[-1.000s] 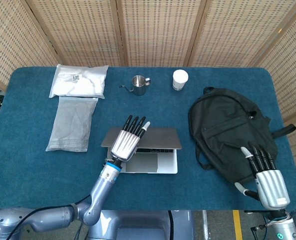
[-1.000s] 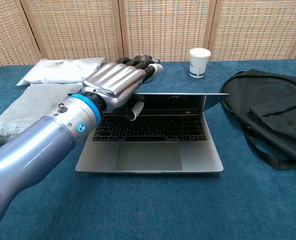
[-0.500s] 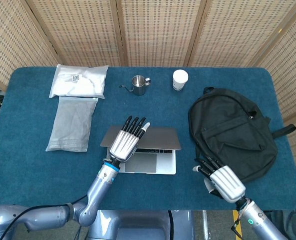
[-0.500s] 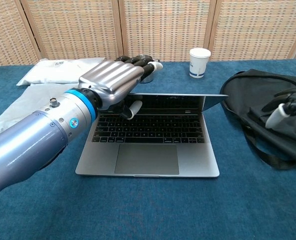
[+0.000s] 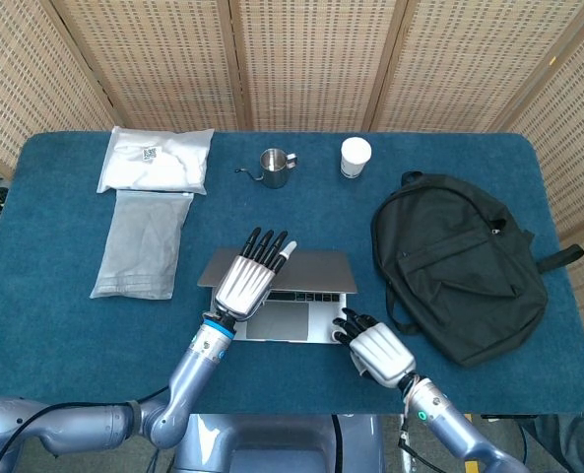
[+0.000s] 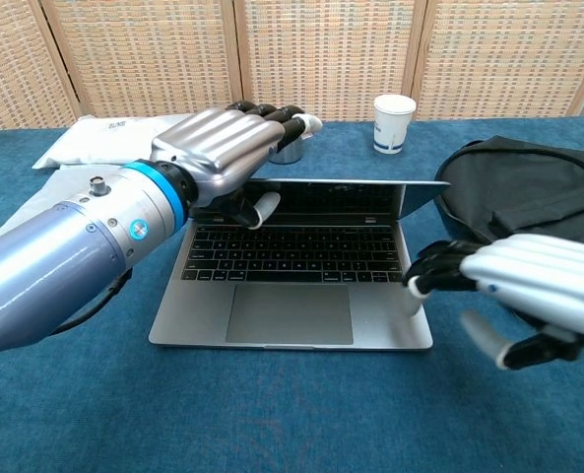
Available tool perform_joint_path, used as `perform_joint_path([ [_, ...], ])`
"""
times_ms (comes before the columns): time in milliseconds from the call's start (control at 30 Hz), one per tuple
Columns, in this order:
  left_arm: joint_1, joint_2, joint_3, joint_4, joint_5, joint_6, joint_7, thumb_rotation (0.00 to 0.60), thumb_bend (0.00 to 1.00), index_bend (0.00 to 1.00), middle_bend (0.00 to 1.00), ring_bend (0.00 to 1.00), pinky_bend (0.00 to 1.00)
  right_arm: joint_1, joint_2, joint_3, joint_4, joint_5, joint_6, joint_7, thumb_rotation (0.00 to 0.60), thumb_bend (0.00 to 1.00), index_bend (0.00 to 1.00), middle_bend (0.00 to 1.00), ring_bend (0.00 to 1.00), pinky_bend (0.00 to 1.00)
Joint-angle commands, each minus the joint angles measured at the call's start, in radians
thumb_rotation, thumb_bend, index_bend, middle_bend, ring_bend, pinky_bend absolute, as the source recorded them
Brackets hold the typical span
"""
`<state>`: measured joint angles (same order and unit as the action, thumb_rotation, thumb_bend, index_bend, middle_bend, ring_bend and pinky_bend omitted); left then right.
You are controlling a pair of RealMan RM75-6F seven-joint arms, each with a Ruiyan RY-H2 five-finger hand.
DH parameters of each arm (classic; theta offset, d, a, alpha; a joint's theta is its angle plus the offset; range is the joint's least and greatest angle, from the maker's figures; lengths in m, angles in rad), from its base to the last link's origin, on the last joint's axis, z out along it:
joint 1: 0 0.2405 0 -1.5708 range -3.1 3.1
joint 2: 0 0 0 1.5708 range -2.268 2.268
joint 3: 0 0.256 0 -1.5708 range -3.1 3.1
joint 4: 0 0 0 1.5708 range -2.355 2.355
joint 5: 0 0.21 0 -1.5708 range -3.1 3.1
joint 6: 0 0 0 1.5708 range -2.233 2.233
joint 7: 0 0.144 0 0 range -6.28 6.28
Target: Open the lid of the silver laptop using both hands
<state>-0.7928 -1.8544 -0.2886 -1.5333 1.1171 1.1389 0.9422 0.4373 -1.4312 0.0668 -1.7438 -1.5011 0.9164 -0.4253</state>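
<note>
The silver laptop [image 5: 293,320] [image 6: 292,296] lies at the table's middle front with its lid [image 5: 316,267] [image 6: 360,200] raised partway, keyboard showing. My left hand [image 5: 249,276] [image 6: 221,154] grips the lid's left top edge, fingers laid over the back and the thumb against the screen side. My right hand [image 5: 378,353] [image 6: 528,288] sits at the laptop's right front corner. Its fingers are half curled, and the fingertips [image 6: 421,279] hover above the base's right edge; it holds nothing.
A black backpack [image 5: 459,261] [image 6: 533,192] lies close on the laptop's right. Behind the laptop stand a white paper cup [image 5: 356,156] [image 6: 394,121] and a small steel pitcher [image 5: 275,167]. A white bag [image 5: 159,160] and a grey bag [image 5: 146,241] lie at the left.
My right hand has swung left from beside the backpack to the laptop's right front corner. My left hand has stayed on the lid, which stands at about the same angle.
</note>
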Motion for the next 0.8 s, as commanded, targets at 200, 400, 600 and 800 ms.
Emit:
perform_joint_path([
  [200,-0.014,0.020,0.004,-0.002,-0.024,-0.004,-0.016,0.600,0.54,0.00,0.00,0.00,0.00,0.068,-0.097,0.035,-0.009,0.182,-0.048,-0.180,0.600,0.81,0.28,0.18,0.10,0.23],
  [400,-0.020,0.033,0.011,-0.001,-0.024,-0.004,-0.037,0.600,0.54,0.00,0.00,0.00,0.00,0.088,-0.122,0.034,0.011,0.250,-0.043,-0.225,0.600,0.81,0.28,0.18,0.10,0.23],
  [600,-0.024,0.044,0.016,0.005,-0.015,-0.004,-0.079,0.600,0.54,0.00,0.00,0.00,0.00,0.103,-0.139,0.024,0.022,0.300,-0.026,-0.248,0.600,0.81,0.28,0.18,0.10,0.23],
  [800,-0.028,0.051,0.018,0.026,-0.015,0.004,-0.093,0.600,0.54,0.00,0.00,0.00,0.00,0.117,-0.141,0.013,0.028,0.321,-0.016,-0.257,0.600,0.81,0.28,0.18,0.10,0.23],
])
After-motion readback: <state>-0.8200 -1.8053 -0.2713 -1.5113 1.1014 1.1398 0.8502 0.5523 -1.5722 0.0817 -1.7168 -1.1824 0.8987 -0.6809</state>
